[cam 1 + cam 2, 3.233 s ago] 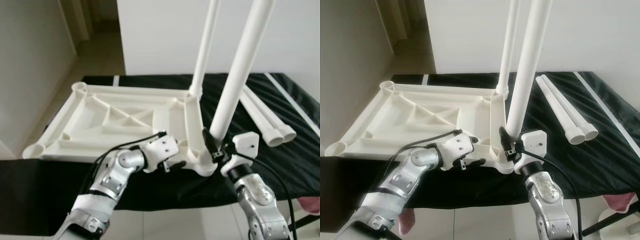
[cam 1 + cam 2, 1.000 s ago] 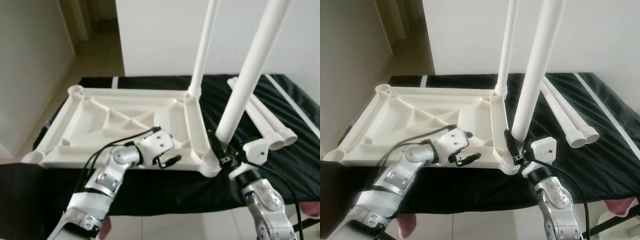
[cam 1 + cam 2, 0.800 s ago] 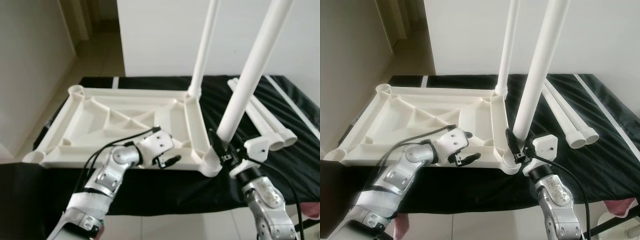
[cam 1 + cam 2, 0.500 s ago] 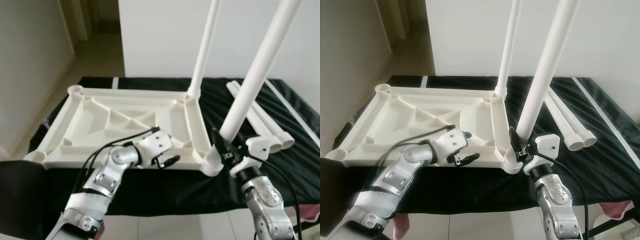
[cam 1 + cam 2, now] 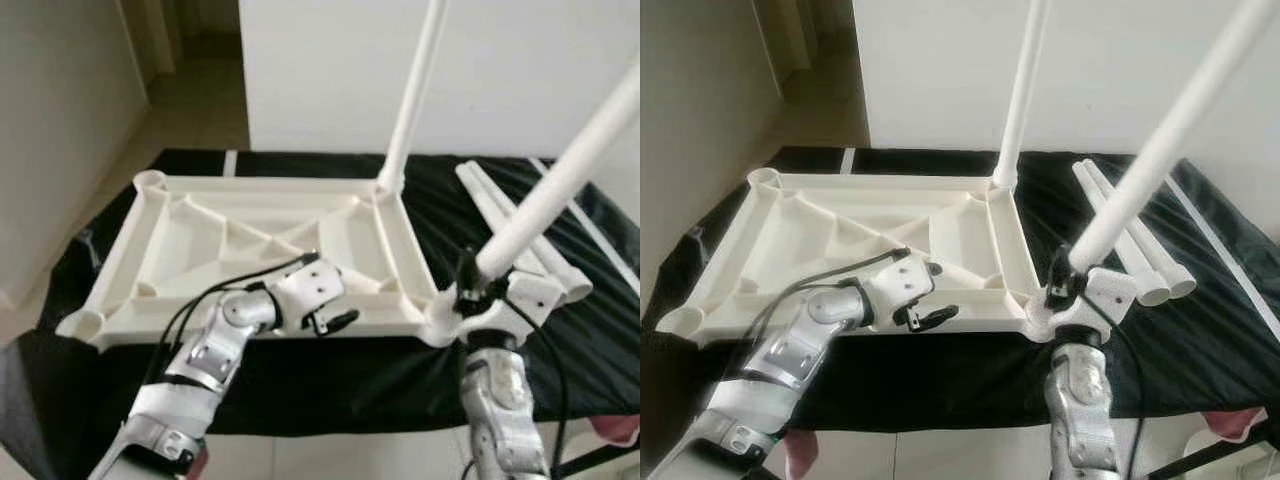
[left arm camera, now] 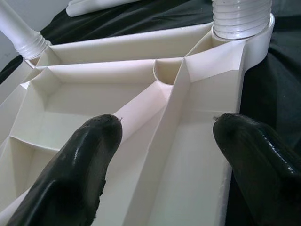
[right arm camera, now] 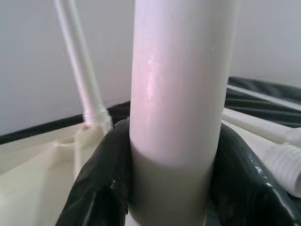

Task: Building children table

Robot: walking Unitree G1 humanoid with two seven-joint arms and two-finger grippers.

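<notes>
Right wrist view shows the right tool (image 7: 171, 188) pinching a white table leg (image 7: 181, 84) low on its shaft, one black finger (image 7: 101, 183) pressed on each side. In the head views the right tool (image 5: 1068, 288) sits at the near right corner of the upturned white tabletop (image 5: 820, 235), and the leg it clamps (image 5: 1160, 140) leans well to the robot's right, away from upright, its foot at the corner socket. Whether the foot is fully seated cannot be told.

The left tool (image 5: 335, 322) rests at the near long rim of the tabletop, left of that corner. In the left wrist view its two fingers (image 6: 82, 169) stand spread, one on each side of an inner rib, gripping nothing. That view also shows a ribbed, threaded leg end (image 6: 242, 19) standing in the corner socket ahead.

A second leg (image 5: 415, 95) stands upright in the far right corner socket. The two left corner sockets (image 5: 148, 180) are open. Two loose legs (image 5: 520, 235) lie side by side, touching, on the black sheet (image 5: 330, 375) to the right of the tabletop, their wide ends toward the robot.

The tabletop lies ribbed underside up on the black-covered worktop. A white wall (image 5: 330, 70) stands behind it, and tiled floor (image 5: 200, 110) runs off at the far left.
</notes>
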